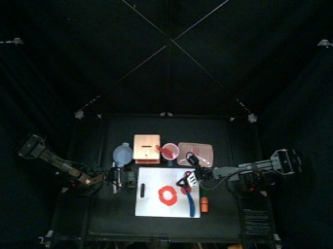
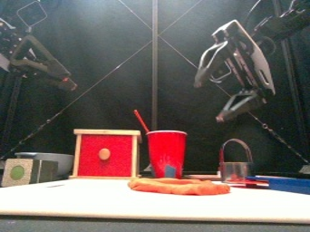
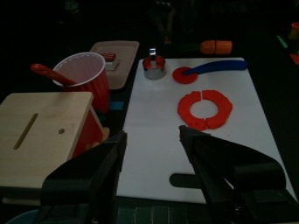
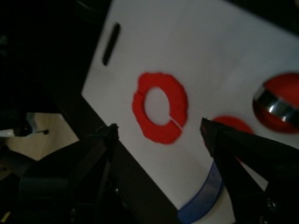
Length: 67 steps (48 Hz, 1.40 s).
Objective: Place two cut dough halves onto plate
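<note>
White board (image 2: 145, 201) edge fills the near foreground in the front view, with the dough halves (image 2: 179, 186) lying flat on it right behind, a low reddish strip from this angle. From above they read as two crescents closing into a ring (image 1: 170, 195) with thin cut gaps, roughly mid-board. Likely left there because the board is the cutting surface; nothing moved to the plate yet, by my read.

Plate (image 1: 198, 150), pale pink, sits off the board on the tabletop (image 1: 92, 209), toward the far side and right, beside the red cup (image 1: 169, 152). A small red-and-white piece sits on it. Orange-tan block (image 1: 147, 147) left of the cup. Blue-handled tool (image 3: 211, 68) lies along the board's right side, next to a small metal cutter (image 3: 155, 63).

Left gripper (image 3: 158, 171): jaws spread wide, holding nothing, hovering just off the board's left edge; dough ring (image 3: 205, 107) lies ahead of it, well apart, not between the jaws. Right gripper (image 4: 162, 144): jaws also wide apart and empty, raised above the board; ring (image 4: 163, 107) sits just beyond the fingertips, roughly centred between them in its wrist view. Front view shows both arms high, clear of the tabletop.

Judgement: right arm is better lined up for the first pick; soft dough may deform if pinched hard.
</note>
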Each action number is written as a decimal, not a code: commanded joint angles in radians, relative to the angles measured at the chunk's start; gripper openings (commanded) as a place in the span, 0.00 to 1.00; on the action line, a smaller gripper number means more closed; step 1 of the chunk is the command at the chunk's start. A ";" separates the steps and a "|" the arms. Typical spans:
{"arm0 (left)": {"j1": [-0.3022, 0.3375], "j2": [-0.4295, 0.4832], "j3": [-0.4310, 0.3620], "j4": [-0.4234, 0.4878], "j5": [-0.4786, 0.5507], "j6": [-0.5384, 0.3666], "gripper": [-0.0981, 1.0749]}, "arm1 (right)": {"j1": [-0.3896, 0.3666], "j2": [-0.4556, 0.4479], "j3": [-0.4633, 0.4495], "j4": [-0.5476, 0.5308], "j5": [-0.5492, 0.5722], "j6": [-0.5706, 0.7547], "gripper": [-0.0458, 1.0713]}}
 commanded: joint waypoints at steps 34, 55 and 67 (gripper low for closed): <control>0.003 -0.005 -0.011 0.005 -0.002 0.002 0.83 | 0.032 0.360 -0.325 0.083 0.304 0.031 0.96; 0.003 -0.005 -0.008 0.003 -0.003 0.000 0.83 | 0.035 0.476 -0.499 -0.046 0.531 0.029 0.96; 0.003 -0.005 -0.008 0.003 -0.003 0.002 0.83 | 0.058 0.497 -0.549 -0.169 0.549 0.014 0.96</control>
